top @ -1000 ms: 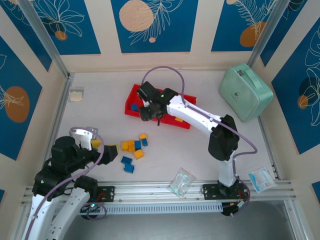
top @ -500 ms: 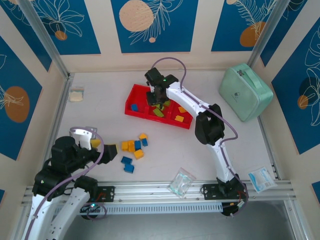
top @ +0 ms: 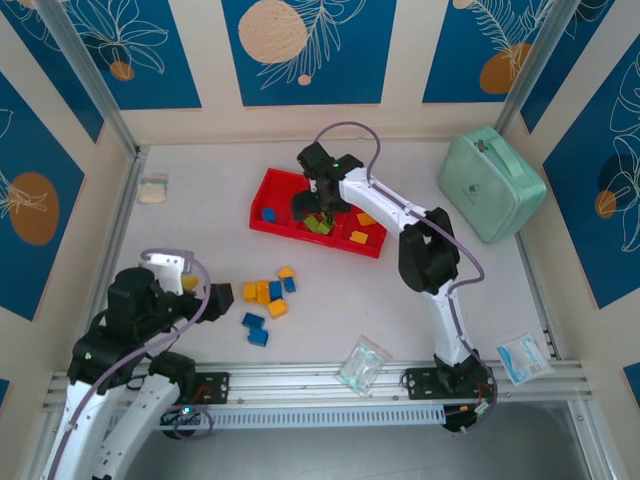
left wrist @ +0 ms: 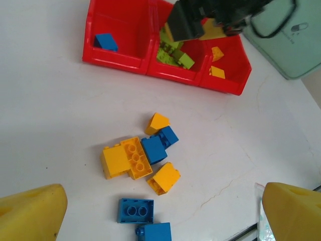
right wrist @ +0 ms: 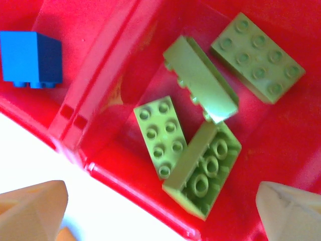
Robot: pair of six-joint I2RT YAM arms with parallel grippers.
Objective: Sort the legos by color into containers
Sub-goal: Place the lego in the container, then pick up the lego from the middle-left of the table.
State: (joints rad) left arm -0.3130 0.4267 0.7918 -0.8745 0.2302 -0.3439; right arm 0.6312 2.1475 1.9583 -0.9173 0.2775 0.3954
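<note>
Lime-green legos [right wrist: 200, 100] lie grouped by colour in the middle red compartment [right wrist: 291, 140] beneath the right gripper [right wrist: 160, 213], fingers spread, empty. The left gripper [left wrist: 165, 211], likewise spread, hovers over loose yellow and blue bricks [left wrist: 145, 155], probably to pick one.

A mint-green zipped case [top: 492, 184] sits at the white tabletop's [top: 200, 240] far right corner. A clear plastic bag [top: 363, 364] lies mid near edge, a second bag [top: 524, 357] at the near right corner, and a small pale packet [top: 153, 189] by the far left corner.

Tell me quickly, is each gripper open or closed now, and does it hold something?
Left gripper: open, holding nothing.
Right gripper: open, empty, over the lime green studded plastic bricks.
</note>
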